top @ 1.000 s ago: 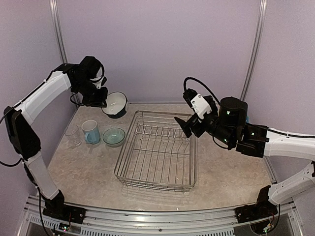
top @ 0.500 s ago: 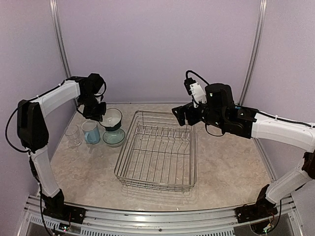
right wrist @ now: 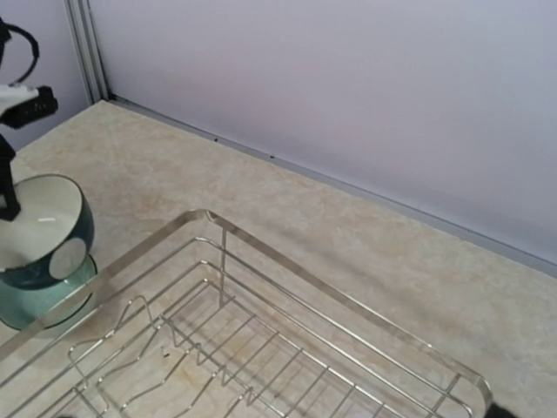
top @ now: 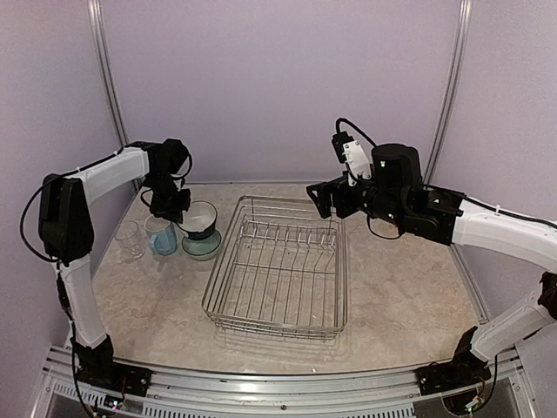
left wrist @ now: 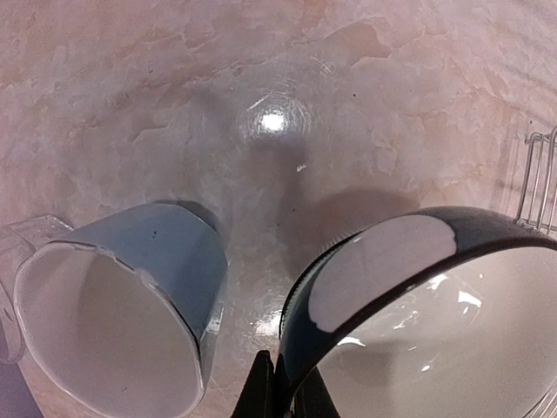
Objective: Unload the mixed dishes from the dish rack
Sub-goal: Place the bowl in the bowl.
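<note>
Stacking: the left tool (top: 178,217) was clamped on the rim of a dark bowl (top: 201,218), holding it slightly tilted over a pale bowl (top: 202,246) on the worktop (top: 400,305), left of the dish rack (top: 273,328).
Grip: in the left wrist view the fingers (left wrist: 259,396) pinched only the near rim, so the dark bowl hung from one edge.
Gap: from above the two bowls overlapped. The right wrist view suggested the dark bowl's base was at the pale bowl's mouth, perhaps touching, but that could not be settled.
Neighbours: a light blue mug (top: 161,235) stood just beside the tool on its left, with a clear glass (top: 129,239) beyond it.
Doing it well: the bowl needed levelling and centring over the lower one, then a slow descent. The pinch should let go only once the weight had seated, since an off-centre drop could tip the stack or chip a rim.
Exit: the safest way out looked to be straight up, because a sideways move risked knocking the mug.
Right tool (top: 318,198): it hovered over the rack's far right corner, and it was open.
Rack: no dishes showed inside it.
</note>
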You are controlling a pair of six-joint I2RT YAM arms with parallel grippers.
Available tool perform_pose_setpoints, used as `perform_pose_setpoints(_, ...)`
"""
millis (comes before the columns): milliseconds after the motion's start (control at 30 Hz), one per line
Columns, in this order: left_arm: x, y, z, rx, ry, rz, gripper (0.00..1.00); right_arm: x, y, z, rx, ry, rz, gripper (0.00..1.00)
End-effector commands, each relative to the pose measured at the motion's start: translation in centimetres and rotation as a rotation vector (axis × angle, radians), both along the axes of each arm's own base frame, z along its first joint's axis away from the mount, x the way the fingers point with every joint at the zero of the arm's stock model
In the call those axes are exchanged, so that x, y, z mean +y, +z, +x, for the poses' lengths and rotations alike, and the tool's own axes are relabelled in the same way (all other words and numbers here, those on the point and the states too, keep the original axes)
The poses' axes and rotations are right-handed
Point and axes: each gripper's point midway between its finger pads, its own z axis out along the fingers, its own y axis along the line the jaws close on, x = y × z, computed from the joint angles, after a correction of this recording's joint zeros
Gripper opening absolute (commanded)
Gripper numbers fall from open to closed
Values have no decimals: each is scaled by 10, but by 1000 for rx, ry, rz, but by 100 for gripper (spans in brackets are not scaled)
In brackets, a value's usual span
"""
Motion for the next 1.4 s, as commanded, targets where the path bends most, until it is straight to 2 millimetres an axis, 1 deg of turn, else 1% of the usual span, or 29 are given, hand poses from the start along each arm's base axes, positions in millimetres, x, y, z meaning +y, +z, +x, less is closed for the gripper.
perform_pose_setpoints(0,0,1,5,-12,15,7,0,-4,4,-5,0,2,28,100)
perform_pose_setpoints(300,-6,-11,1,23,-11,60,0,-5,9,-6,-9,6,37,100)
perform_pose_setpoints(700,-7,-20,-1,61,-13,61,2,-3,11,-7,-11,15,41,100)
perform_pose_setpoints(833,-7,-19,0,58,-15,63,4,-4,13,-7,-13,15,44,100)
perform_pose_setpoints(1067,-10,-14,-1,50,-22,47,12,-7,12,-10,-17,17,52,100)
perform_pose_setpoints(1133,-11,-11,-1,41,-25,44,16,-7,12,-11,-18,18,53,100)
perform_pose_setpoints(1333,-15,0,-3,15,-36,34,18,-9,13,-11,-16,12,60,100)
perform_pose_setpoints(1367,-16,1,-3,8,-38,31,20,-9,13,-11,-17,9,61,100)
